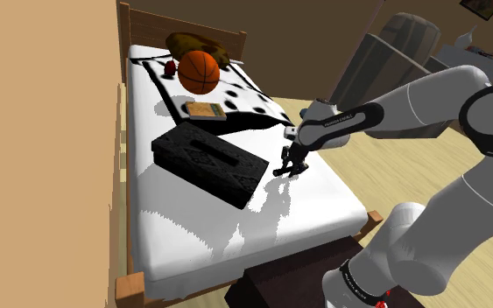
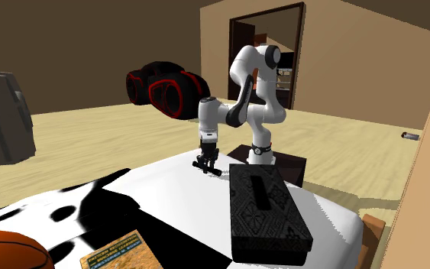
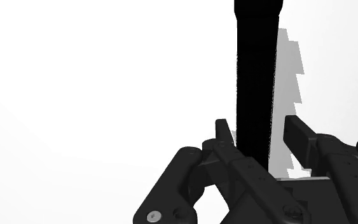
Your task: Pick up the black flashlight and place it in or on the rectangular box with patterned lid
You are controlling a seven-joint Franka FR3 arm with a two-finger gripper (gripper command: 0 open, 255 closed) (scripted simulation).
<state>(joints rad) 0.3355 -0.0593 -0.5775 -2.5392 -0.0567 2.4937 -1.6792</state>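
1. The black flashlight (image 3: 257,63) lay flat on the white sheet of the bed (image 1: 314,203), near the bed's edge on the shoulder view's right.
2. The pincer (image 3: 260,130) was down at the sheet with the flashlight's near end between its fingers (image 3: 298,135).
3. The fingers were spread. In the wrist view a thin strip of sheet and shadow showed between the flashlight and one finger, while the other finger stood just beside it. I could not tell whether that finger touched it.
4. The long black barrel ran straight away from the pincer, with its jagged shadow lying along one side.
5. The rectangular box (image 1: 207,162) was black with a patterned lid. It sat on the same sheet, near the pincer but apart from it, toward the shoulder view's left.
6. Farther up the bed, a black-and-white spotted blanket (image 1: 246,101) carried a small flat book (image 1: 204,110).
7. An orange basketball (image 1: 199,72) rested beyond the book, and a brownish object (image 1: 192,44) lay close to the wooden headboard (image 1: 148,24).
8. In the second exterior view the white arm (image 2: 244,107) rose from its dark stand (image 2: 286,164) just beyond the bed.
9. A black-and-red vehicle (image 2: 166,85) stood on the floor well behind the arm.
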